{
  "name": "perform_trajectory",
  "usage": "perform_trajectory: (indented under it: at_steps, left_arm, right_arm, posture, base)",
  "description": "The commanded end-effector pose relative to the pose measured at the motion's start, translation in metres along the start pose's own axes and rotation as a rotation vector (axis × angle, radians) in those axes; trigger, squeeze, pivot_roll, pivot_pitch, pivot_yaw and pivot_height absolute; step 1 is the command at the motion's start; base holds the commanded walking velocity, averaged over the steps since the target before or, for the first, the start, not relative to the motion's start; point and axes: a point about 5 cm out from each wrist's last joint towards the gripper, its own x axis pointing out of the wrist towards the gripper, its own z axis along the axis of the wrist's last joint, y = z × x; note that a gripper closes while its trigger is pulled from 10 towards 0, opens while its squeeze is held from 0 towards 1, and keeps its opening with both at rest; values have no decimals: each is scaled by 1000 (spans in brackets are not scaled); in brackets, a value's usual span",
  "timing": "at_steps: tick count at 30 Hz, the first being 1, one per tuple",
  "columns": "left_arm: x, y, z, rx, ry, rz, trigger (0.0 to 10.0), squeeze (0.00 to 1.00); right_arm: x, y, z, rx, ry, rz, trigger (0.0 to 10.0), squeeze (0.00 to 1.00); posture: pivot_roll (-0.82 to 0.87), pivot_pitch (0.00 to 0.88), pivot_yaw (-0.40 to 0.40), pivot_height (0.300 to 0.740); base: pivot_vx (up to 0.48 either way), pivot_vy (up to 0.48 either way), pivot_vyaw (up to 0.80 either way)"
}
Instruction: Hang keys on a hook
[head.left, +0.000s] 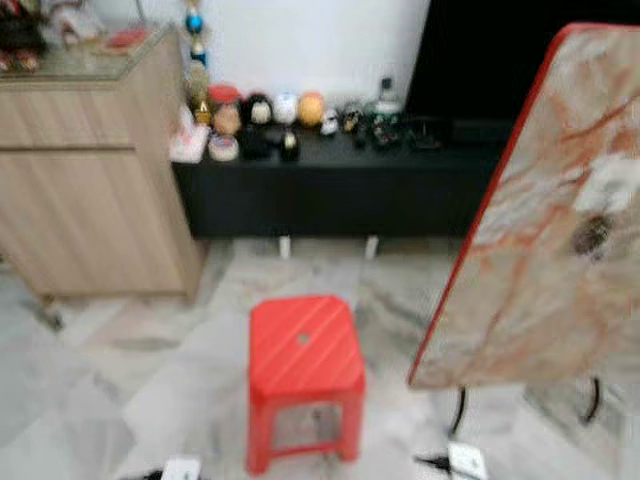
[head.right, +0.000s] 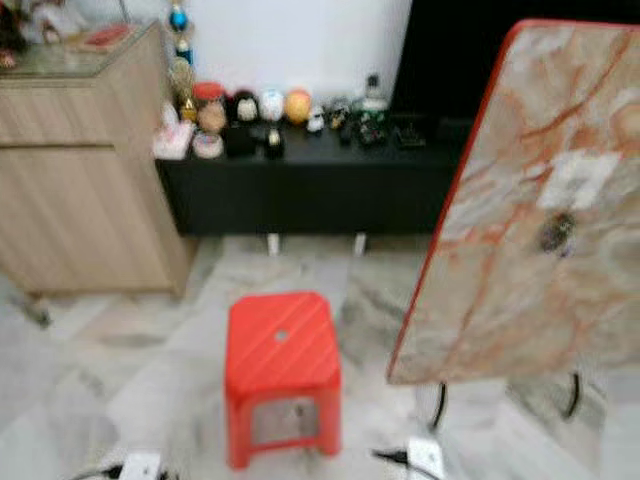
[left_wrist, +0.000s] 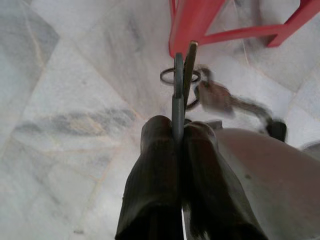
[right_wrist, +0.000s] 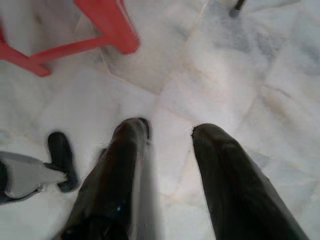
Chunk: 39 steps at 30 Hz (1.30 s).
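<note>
A bunch of metal keys on dark wire rings (left_wrist: 200, 90) hangs pinched between the closed black fingers of the left gripper (left_wrist: 180, 75), above the pale marble floor (left_wrist: 65, 100) beside a red plastic stool (head.left: 303, 355) (blurred); the right gripper (right_wrist: 167, 131) hangs with fingers apart, empty.

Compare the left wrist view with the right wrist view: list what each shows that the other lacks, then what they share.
Left wrist view alone: the left pincer shut on the keys, their ring and a blurred tag dangling. Right wrist view alone: the right pincer open and holding nothing. Shared: the red stool legs and the marble floor.
</note>
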Motion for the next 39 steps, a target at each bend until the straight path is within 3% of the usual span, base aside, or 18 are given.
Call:
perform_trajectory:
  at_steps: [1, 22, 28, 36, 39]
  left_arm:
    - [0, -3, 0, 4, -1, -9, 10000, 0]
    - [0, -3, 1, 20, -5, -21, 10000, 0]
    - [1, -10, -1, 19, 0, -30, 10000, 0]
    - [0, -11, -3, 14, 8, -30, 10000, 0]
    - [0, -12, -3, 14, 8, -30, 10000, 0]
  right_arm:
    - [-1, -7, 0, 2, 1, -17, 10000, 0]
    - [-1, -6, 0, 11, -2, -24, 10000, 0]
    - [-1, -6, 1, 13, -6, -24, 10000, 0]
    - [-1, -6, 3, -2, -12, -22, 10000, 0]
    - [-1, -6, 4, -57, -1, -16, 10000, 0]
  posture:
    - [28, 0, -25, 740]
    - [28, 0, -25, 740]
    - [24, 0, -25, 740]
    - [20, 0, -24, 740]
    - [18, 0, -22, 740]
  base:
    - [0, -375, 0]
    - [0, -377, 0]
    - [0, -377, 0]
    - [0, -376, 0]
    - [0, -377, 0]
